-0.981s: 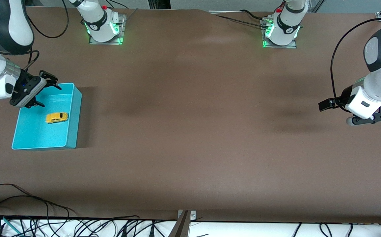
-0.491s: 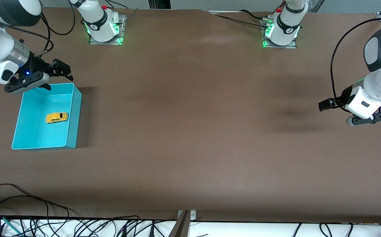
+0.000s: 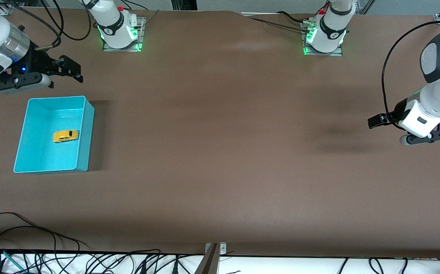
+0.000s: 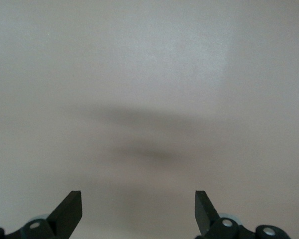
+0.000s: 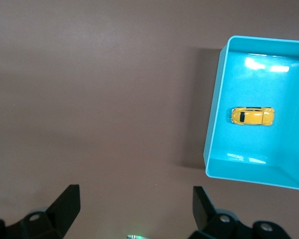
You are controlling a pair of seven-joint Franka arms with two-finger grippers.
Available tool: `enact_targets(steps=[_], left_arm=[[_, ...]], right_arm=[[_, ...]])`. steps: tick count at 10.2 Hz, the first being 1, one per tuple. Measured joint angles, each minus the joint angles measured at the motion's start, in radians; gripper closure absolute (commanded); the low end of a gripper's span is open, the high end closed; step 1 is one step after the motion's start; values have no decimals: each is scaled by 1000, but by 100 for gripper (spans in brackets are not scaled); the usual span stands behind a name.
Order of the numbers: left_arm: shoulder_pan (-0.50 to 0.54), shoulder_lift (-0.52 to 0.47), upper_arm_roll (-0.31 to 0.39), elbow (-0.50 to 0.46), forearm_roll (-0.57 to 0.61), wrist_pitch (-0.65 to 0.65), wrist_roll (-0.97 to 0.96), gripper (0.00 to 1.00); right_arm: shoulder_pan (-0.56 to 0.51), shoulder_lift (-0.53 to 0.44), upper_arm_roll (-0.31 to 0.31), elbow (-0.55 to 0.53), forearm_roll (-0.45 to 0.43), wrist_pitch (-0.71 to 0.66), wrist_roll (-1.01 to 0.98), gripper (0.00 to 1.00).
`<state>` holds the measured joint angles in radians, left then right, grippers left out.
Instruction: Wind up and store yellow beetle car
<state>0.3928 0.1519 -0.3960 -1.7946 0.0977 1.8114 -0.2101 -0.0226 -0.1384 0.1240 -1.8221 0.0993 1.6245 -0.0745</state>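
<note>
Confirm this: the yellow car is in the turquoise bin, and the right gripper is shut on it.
Not quite. The yellow car does lie in the turquoise bin, but the right gripper is open and empty, above bare table beside the bin. The front view shows it.

My front camera looks down from high across the table [image 3: 220, 152], my right wrist view shares its turquoise bin [image 3: 84, 133] [image 5: 214, 129], my left faces bare tabletop.
</note>
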Motion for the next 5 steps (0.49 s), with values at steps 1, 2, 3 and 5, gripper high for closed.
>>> enact_targets(steps=[1,2,3,5], left_arm=[[0,0,0,0,0,0,0,0],[0,0,0,0,0,0,0,0],[0,0,0,0,0,0,0,0],[0,0,0,0,0,0,0,0]], right_arm=[[1,7,2,65,-4,-57,12,0],[1,15,1,125,-5,-98,21,0],[1,23,1,159,-12,-110,26,0],[1,42,0,174,-47,-111,30,0]])
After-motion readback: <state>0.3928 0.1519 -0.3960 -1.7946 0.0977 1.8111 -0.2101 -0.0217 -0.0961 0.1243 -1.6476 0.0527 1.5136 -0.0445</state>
